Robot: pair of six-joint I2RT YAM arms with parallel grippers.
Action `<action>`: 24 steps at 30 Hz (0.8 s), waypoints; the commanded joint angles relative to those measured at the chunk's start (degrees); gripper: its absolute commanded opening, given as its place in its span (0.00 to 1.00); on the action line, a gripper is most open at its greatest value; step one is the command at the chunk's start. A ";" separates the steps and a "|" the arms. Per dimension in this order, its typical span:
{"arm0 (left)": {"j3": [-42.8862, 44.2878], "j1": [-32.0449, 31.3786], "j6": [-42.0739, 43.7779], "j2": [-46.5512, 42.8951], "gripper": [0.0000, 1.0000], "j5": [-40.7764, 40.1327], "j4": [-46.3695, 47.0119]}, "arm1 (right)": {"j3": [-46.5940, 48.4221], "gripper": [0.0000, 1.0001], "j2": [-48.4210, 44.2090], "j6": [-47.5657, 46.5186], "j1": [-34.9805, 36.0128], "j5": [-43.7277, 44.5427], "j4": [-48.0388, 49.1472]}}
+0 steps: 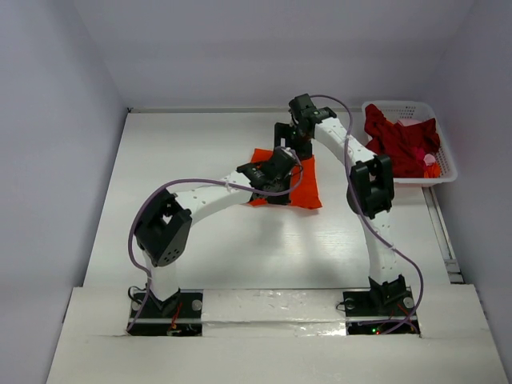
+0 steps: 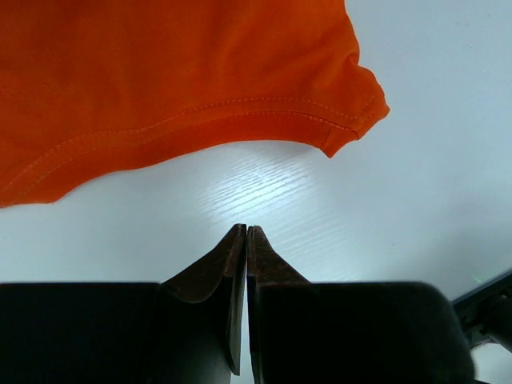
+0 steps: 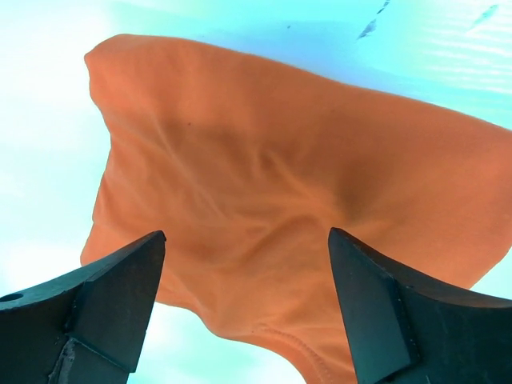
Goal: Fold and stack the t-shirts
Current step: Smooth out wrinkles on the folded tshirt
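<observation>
A bright orange t-shirt (image 1: 308,186) lies folded on the white table, partly hidden under both arms. My left gripper (image 2: 246,230) hovers over bare table just short of its hemmed edge (image 2: 200,112), jaws pressed shut with nothing between them. My right gripper (image 3: 244,240) stands wide open over the orange t-shirt (image 3: 272,200), which lies rumpled below its spread fingers. From the top view the left gripper (image 1: 276,164) sits at the shirt's near edge and the right gripper (image 1: 294,136) at its far edge. A dark crimson t-shirt (image 1: 400,144) lies bunched in the basket.
A white lattice basket (image 1: 442,172) stands at the back right by the table's right edge. The right arm's elbow (image 1: 371,186) hangs between the shirt and the basket. Grey walls close in the back and sides.
</observation>
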 commanded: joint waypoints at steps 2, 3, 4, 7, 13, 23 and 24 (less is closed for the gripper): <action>1.88 -0.05 -1.60 -4.12 0.01 -6.83 -2.08 | -3.14 0.84 -5.56 -1.73 -0.24 -1.06 1.38; 2.06 -0.05 -2.30 -4.47 0.01 -8.78 -3.13 | -4.02 0.82 -7.74 -1.82 -0.24 -0.62 1.81; 1.97 0.47 -3.18 -5.34 0.00 -10.28 -3.49 | -4.99 0.76 -8.98 -1.82 -0.24 0.78 1.99; 0.48 2.66 -5.03 -7.71 0.00 -14.94 -2.62 | -9.47 0.60 -14.41 -1.73 -0.24 6.21 3.22; -0.05 10.40 -3.81 -4.75 0.00 -14.07 0.90 | -16.68 0.26 -17.61 -0.06 -0.24 7.22 5.51; 9.78 14.89 1.38 7.12 0.00 -12.14 4.59 | -28.71 0.00 -19.97 3.28 -0.24 3.34 11.65; 10.32 14.89 1.47 7.91 0.00 -11.70 4.85 | -29.69 0.00 -20.50 3.37 -0.24 3.25 12.18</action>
